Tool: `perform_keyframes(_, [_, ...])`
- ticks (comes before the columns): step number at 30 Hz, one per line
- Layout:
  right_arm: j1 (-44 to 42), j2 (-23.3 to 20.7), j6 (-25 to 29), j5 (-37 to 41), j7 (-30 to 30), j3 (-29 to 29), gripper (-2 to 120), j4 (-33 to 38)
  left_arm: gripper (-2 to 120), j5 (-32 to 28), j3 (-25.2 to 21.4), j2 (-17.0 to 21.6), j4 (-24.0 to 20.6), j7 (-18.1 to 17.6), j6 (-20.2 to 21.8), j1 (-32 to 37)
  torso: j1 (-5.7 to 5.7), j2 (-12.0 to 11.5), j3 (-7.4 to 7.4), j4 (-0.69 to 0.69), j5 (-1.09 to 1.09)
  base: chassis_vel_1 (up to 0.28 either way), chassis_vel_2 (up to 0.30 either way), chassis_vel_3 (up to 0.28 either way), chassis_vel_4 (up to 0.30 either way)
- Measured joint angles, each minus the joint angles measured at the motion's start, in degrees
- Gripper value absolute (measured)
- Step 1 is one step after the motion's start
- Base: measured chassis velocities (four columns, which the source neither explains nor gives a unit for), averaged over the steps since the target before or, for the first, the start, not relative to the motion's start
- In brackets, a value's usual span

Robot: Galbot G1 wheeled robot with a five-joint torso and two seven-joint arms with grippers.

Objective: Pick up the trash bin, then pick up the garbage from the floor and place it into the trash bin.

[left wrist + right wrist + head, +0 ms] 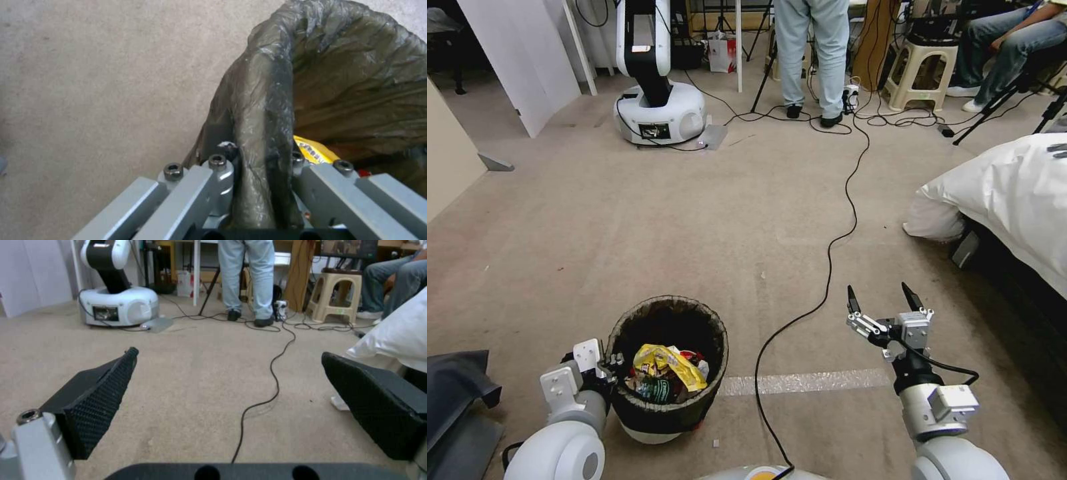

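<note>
At lower left, the left gripper [608,365] is clamped on the bag-covered rim of the small round white trash bin [662,421], which holds yellow and red wrapper garbage [668,368]. At lower right, the right gripper [886,301] hangs spread apart, empty, over beige carpet floor [694,227].

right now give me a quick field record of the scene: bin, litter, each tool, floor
trash bin: upright, dark bag folded over rim
garbage: inside the bin, yellow wrapper on top
left tool: shut on the bin's left rim
right tool: open, holding nothing, above bare carpet to the bin's right
floor: beige carpet, small white scrap near the bin
black cable: runs across the carpet between bin and right tool
</note>
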Motion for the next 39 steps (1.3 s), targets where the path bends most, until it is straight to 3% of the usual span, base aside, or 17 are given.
perform_keyframes(5, [0.0, 0.0, 0.0, 0.0, 0.0, -0.1, 100, 0.0, 9, 0.0, 0.0, 0.0, 0.3, 0.3, -0.1, -0.1, 0.0, 0.0, 0.0, 0.0, 0.0, 0.0, 0.0, 0.0, 0.0])
perform_keyframes(9, [0.0, 0.0, -0.1, 0.0, 0.0, -0.2, 100, 0.0, 27, 0.2, -0.2, 0.1, 0.4, 0.3, -0.1, -0.1, 0.0, 0.0, 0.0, 0.0, 0.0, 0.0, 0.0, 0.0, 0.0])
perform_keyframes(11, [0.0, 0.0, -0.1, 0.0, 0.0, -0.2, 100, 0.0, 29, 0.2, -0.2, 0.2, 0.4, 0.3, -0.1, -0.1, 0.0, 0.0, 0.0, 0.0, 0.01, 0.0, 0.0, 0.0, 0.0])
perform_keyframes(14, [0.1, 0.0, -0.1, 0.0, 0.1, -0.2, 100, 0.0, 46, 0.4, -0.3, 0.2, 0.3, 0.3, -0.1, -0.2, 0.0, 0.0, 0.0, 0.0, 0.0, 0.0, 0.0, 0.0, 0.0])
perform_keyframes(18, [0.2, 0.0, -0.2, 0.0, 0.1, -0.3, 100, 0.0, 56, 0.7, -0.4, 0.3, 0.0, 0.3, -0.1, -0.2, 0.0, 0.0, 0.0, 0.0, 0.0, 0.0, 0.0, 0.0, 0.0])
perform_keyframes(28, [0.5, -0.1, -0.7, 0.3, 0.2, -0.7, 100, 0.2, 95, 4.0, -0.5, 0.7, -3.0, 0.4, 0.3, 0.0, 0.0, 0.0, 0.0, 0.0, 0.0, 0.0, 0.0, 0.0, 0.0])
perform_keyframes(39, [0.6, -0.4, -0.9, 1.0, 0.4, -0.7, 100, 0.5, 100, 8.2, -2.0, 0.6, -4.7, 2.4, -0.6, 0.3, 0.0, 0.0, 0.0, 0.0, 0.0, 0.0, 0.0, 0.0, 0.0])
